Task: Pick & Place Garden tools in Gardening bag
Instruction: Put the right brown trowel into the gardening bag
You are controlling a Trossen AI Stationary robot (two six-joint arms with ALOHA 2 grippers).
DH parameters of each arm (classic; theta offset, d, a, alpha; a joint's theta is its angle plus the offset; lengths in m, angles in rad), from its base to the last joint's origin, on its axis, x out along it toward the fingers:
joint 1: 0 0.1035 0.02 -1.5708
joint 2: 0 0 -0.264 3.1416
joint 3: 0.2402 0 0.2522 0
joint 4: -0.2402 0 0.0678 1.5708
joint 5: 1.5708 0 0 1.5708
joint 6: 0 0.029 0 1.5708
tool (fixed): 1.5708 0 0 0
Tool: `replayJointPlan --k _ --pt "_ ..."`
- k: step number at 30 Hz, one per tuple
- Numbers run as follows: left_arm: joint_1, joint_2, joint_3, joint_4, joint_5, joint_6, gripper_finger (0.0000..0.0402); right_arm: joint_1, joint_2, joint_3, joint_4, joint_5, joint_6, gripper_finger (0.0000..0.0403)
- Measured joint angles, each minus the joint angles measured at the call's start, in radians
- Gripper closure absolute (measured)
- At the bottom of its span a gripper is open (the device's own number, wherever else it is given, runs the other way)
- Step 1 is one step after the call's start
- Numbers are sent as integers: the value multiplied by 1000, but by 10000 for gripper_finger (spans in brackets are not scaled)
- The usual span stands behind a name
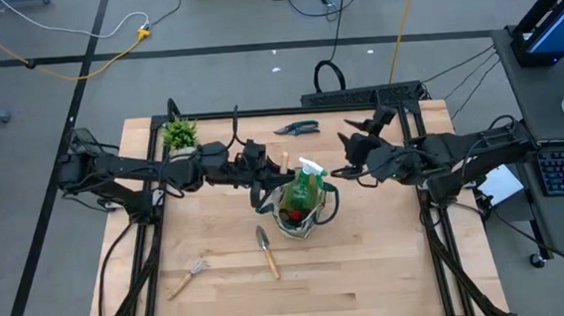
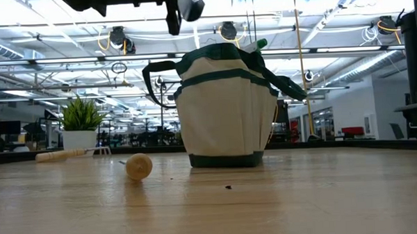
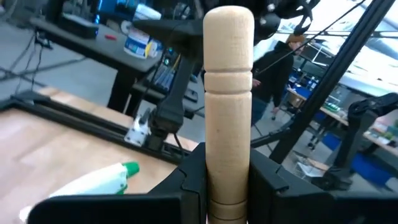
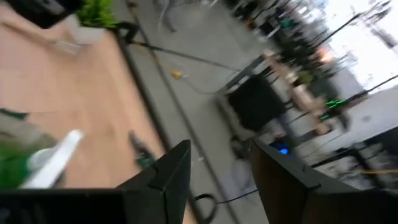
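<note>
The beige gardening bag (image 1: 306, 211) with green trim stands at the table's middle, also in the low view (image 2: 225, 109). A green spray bottle (image 1: 309, 181) sticks out of its top. My left gripper (image 1: 266, 171) is just left of the bag's top, shut on a wooden-handled tool (image 3: 227, 93). The tool's metal end is hidden. My right gripper (image 1: 345, 159) is open and empty to the right of the bag, above the table. A trowel (image 1: 267, 251) and a hand rake (image 1: 189, 276) lie flat near the front. Dark pruning shears (image 1: 297, 128) lie at the back. My left gripper pinches the tool's wooden handle (image 3: 227, 177) between its two fingers (image 3: 193, 180). The hold is back from the rounded free end (image 3: 228, 25), which sticks up above the fingers. The fingers lie across the handle. The tool is lifted clear of the table.
A small green potted plant (image 1: 179, 133) stands at the back left. The trowel's handle end (image 2: 138, 166) and the rake's handle (image 2: 60, 155) show in the low view. Bare wood lies to the right of the bag and along the front. Desks and a person stand beyond the table.
</note>
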Motion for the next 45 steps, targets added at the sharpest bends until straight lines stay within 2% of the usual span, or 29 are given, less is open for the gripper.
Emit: replayJointPlan --k 7,14,22,26,31,39,45 --pt "-15 135 0 207 -1 53 338 0 0 0 -76 -99 136 248" --pt "-15 244 0 326 -1 59 338 0 0 0 -139 -100 200 248" --pt "-28 272 -1 324 -38 105 338 0 0 0 -148 -102 231 248" --pt "-19 272 -1 321 -95 121 338 0 0 0 -155 -159 239 248" --pt "-7 272 -1 319 -100 113 338 0 0 0 -216 -179 295 248" --pt "-22 272 -1 290 -99 20 338 0 0 -1 -357 -179 415 248" --pt "-48 271 0 232 -121 -38 338 0 0 -1 -379 -179 439 248"
